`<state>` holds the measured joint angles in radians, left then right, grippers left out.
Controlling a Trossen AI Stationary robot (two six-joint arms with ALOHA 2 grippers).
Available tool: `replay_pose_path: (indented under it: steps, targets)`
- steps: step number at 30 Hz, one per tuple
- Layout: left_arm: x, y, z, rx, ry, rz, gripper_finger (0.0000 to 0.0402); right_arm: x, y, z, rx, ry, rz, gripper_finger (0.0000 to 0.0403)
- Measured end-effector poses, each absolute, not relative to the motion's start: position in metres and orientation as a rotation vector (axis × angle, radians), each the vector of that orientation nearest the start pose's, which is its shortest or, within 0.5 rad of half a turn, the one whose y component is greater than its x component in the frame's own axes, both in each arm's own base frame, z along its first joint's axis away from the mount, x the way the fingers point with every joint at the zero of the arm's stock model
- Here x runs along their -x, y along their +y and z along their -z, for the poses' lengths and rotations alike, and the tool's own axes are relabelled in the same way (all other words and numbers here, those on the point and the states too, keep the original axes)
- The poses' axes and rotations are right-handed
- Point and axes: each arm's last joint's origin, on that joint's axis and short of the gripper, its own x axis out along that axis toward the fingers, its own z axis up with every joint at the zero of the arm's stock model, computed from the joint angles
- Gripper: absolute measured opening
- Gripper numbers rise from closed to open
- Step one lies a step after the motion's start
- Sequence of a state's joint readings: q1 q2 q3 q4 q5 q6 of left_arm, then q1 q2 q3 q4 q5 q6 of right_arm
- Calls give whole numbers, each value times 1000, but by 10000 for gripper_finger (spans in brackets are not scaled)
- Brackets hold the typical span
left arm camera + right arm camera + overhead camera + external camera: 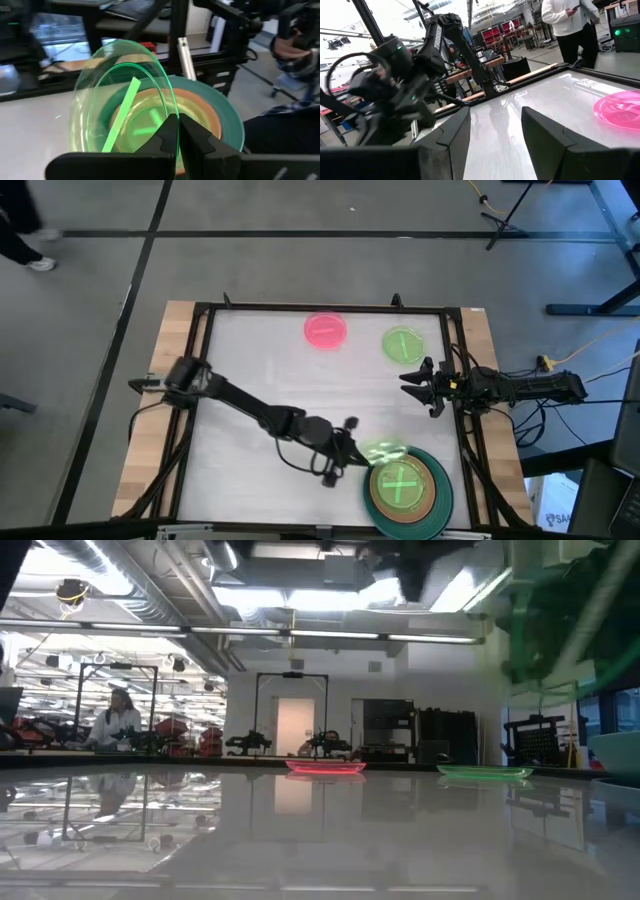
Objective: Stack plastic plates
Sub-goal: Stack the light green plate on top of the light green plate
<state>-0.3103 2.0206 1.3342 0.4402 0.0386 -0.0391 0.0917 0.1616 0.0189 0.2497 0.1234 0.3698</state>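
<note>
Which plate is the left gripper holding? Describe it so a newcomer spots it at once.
Start at the stack at the table's near right corner: a teal plate under a brown-orange one. The left gripper sits at its left edge, shut on a small green plate tilted over the stack. The other loose green plate lies flat beside the pink plate.

A person (570, 22) stands beyond the table (250, 390) (white top).

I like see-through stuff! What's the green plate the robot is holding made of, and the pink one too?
The green plate in the left gripper looks like clear, glossy plastic: the stack under it shows right through. The pink plate seems the same kind, tinted and shiny, glowing at its rim in the low view. Glass can't be fully ruled out by look alone.
</note>
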Motion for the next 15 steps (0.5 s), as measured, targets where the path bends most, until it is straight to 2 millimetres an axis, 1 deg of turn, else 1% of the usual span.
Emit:
replay_pose_path:
  steps: [3, 7, 11, 15]
  targets:
    - [-450, -150, -206, 13, 242, 405, 6, -106, 6, -181, -381, -110, 12, 170]
    - [-465, -165, -206, 19, 218, 473, 6, -106, 6, -181, -381, -108, 12, 170]
    - [-471, -175, -207, -22, 185, 516, 6, -106, 6, -180, -380, -104, 13, 170]
    - [-471, -179, -198, -22, 213, 523, 6, -106, 6, -180, -380, -104, 13, 170]
